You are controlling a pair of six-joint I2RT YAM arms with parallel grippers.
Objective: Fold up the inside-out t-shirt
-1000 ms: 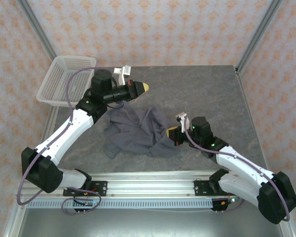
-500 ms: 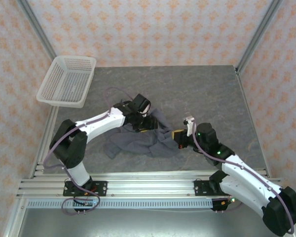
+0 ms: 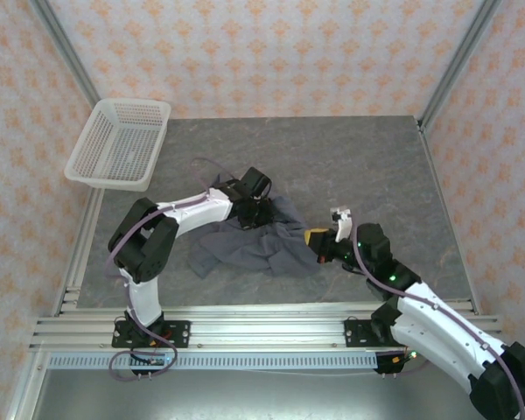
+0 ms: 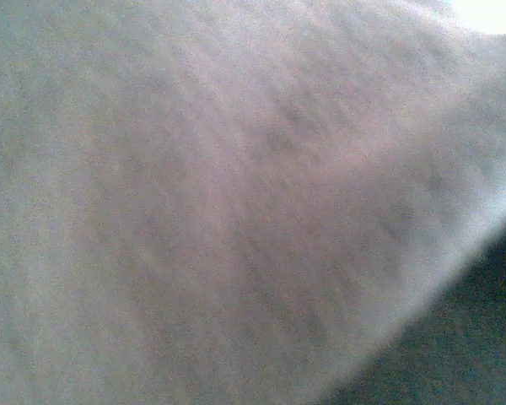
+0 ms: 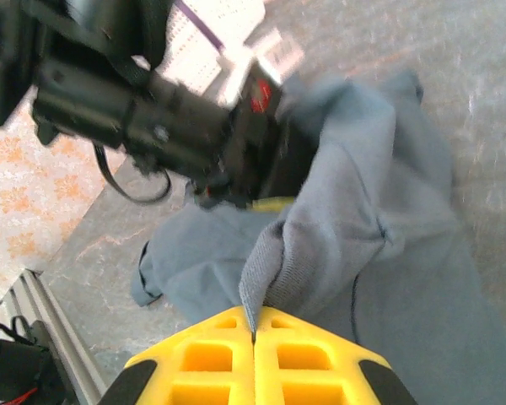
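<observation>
The inside-out t-shirt (image 3: 245, 247) lies crumpled, dark slate-grey, on the middle of the table. My right gripper (image 3: 312, 238) sits at its right edge. In the right wrist view its yellow fingers (image 5: 320, 354) are shut on a raised fold of the t-shirt (image 5: 379, 169), pinched at the right gripper (image 5: 253, 331). My left gripper (image 3: 262, 213) is pressed down into the shirt's back edge, its tip buried in cloth. Seen from the right wrist, the left gripper (image 5: 274, 203) shows a strip of yellow finger under the black wrist, with cloth bunched up against it. Blurred grey t-shirt cloth (image 4: 236, 211) lies against the left wrist camera.
A white mesh basket (image 3: 109, 178) stands at the back left corner, tilted on the table's edge. Bare grey tabletop (image 3: 367, 162) stretches behind and to the right of the shirt. The metal rail (image 3: 262, 325) runs along the near edge.
My left arm has swung from beside the basket down onto the shirt's back edge, opened there and shut again. The right gripper has drawn its fold slightly to the right.
</observation>
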